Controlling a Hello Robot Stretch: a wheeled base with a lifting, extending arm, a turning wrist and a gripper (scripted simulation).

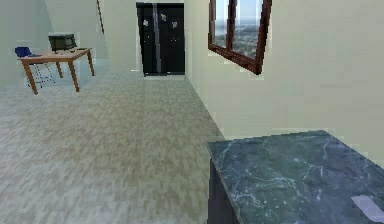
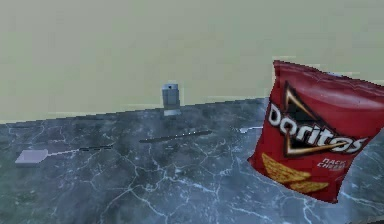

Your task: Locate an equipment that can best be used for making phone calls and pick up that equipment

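Note:
A dark marbled countertop (image 2: 150,185) runs across the arm side view, and its corner sits at the forward view's lower right (image 1: 290,175). At the back of the counter, close to the wall, a small grey upright object (image 2: 170,96) stands; it is too small to tell what it is. A flat pale utensil with a thin dark handle (image 2: 35,155) lies on the counter at the left. A pale flat patch (image 1: 362,203) lies on the counter at the forward view's right edge.
A red chip bag (image 2: 312,135) stands on the counter at the right. A thin dark rod (image 2: 175,135) lies mid-counter. Ahead, open carpeted floor (image 1: 110,140) leads to a dark double-door fridge (image 1: 161,40). A wooden desk (image 1: 55,65) stands far left and a window (image 1: 238,30) is on the right wall.

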